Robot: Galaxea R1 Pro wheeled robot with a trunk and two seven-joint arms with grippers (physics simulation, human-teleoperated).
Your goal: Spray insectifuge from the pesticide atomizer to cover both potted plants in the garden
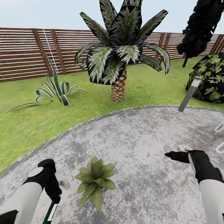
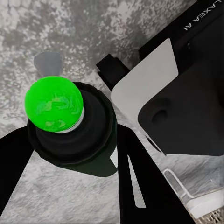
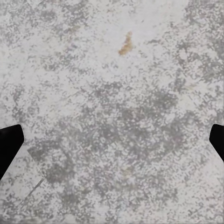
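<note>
A potted plant [image 1: 95, 182], a low rosette of pointed green leaves, stands on the round grey paved patch [image 1: 140, 140] near the lower middle of the head view. My left gripper [image 1: 56, 197] hangs just left of it, shut on the pesticide atomizer [image 1: 49, 214]. In the left wrist view the atomizer [image 2: 70, 126] is a black cylinder with a green dot on top, sitting between the black fingers [image 2: 135, 186] of the gripper [image 2: 70, 144]. My right gripper [image 1: 172, 154] hovers to the right of the plant. It is open [image 3: 112, 140] over bare paving, holding nothing.
A tall palm [image 1: 119, 62] and a striped agave [image 1: 56, 90] grow on the lawn beyond the patch, before a brown slatted fence [image 1: 25, 53]. A grey lamp post [image 1: 189, 93], a dark bush [image 1: 211, 77] and white wire frames [image 1: 219, 127] are at the right.
</note>
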